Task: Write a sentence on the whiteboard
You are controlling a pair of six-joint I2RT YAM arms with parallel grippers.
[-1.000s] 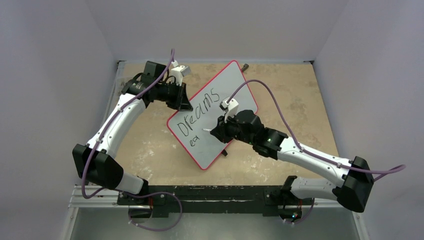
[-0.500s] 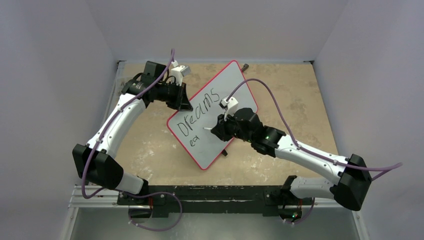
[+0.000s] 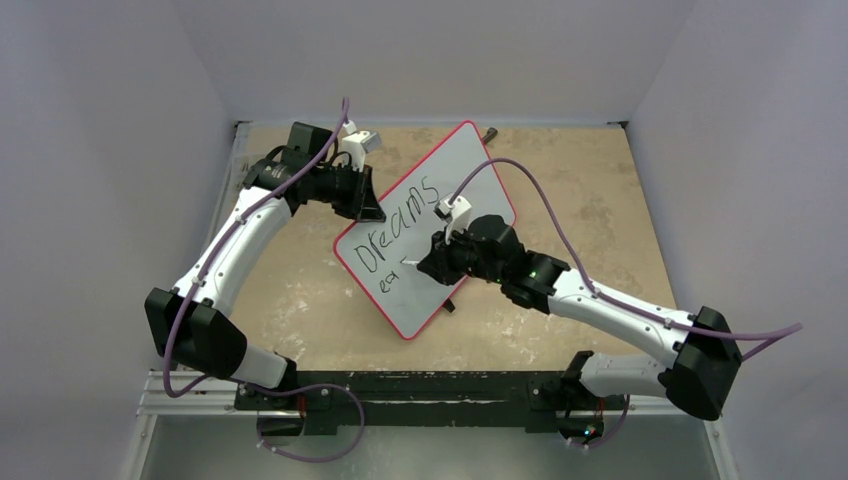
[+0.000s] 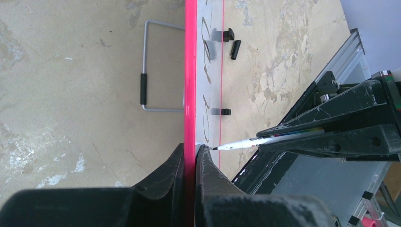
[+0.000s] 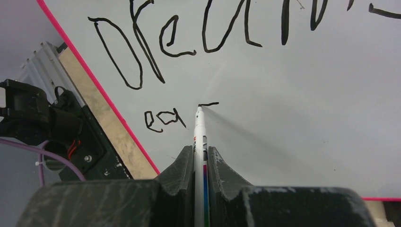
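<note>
The whiteboard [image 3: 455, 175], white with a red rim, stands tilted on the table. My left gripper [image 3: 368, 207] is shut on its upper left edge; the left wrist view shows the red rim [image 4: 190, 71] pinched between the fingers. My right gripper [image 3: 432, 262] is shut on a white marker [image 5: 200, 137], its black tip on the board. The sentence [image 5: 208, 33] reads "Dreams" on the top line, with "ea" [image 5: 164, 120] and a short fresh stroke [image 5: 209, 103] below it. The writing also shows in the top view [image 3: 400, 236].
A metal wire stand [image 4: 150, 66] with a black grip lies behind the board. A black marker cap [image 4: 235, 49] and black clips [image 4: 228, 34] sit on the tan table. Grey walls close in both sides.
My right gripper has shifted slightly down and left along the board, drawing a short new stroke after "ea". The left arm and the board have not moved.
</note>
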